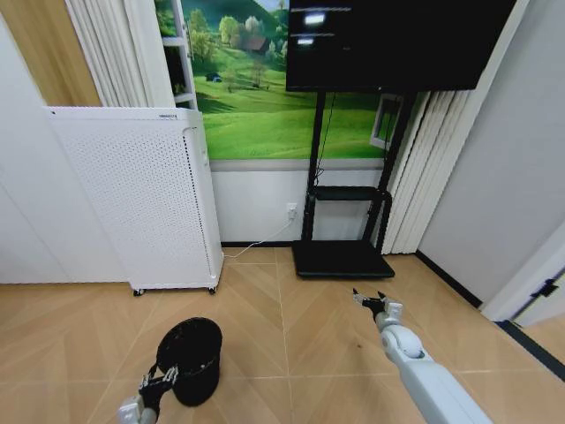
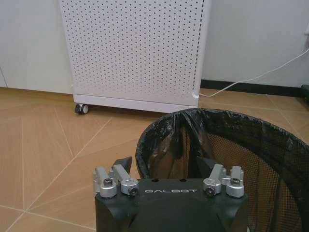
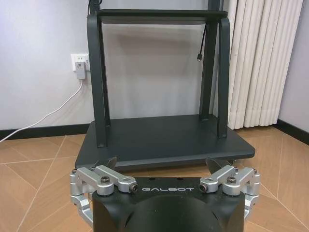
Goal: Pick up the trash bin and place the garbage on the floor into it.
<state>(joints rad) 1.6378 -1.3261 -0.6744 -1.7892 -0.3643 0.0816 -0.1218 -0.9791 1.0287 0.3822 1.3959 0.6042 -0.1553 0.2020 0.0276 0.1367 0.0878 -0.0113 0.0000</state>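
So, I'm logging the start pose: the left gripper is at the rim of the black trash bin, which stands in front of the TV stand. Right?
Not quite. The left gripper is at the rim of the trash bin, but the bin stands in front of the white perforated appliance, not the TV stand. The head view shows this; the left wrist view shows the appliance right behind the bin.

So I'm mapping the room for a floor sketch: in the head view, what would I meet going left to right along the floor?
White appliance → trash bin, with the left gripper at its near rim → TV stand base → right gripper, open, above bare floor.
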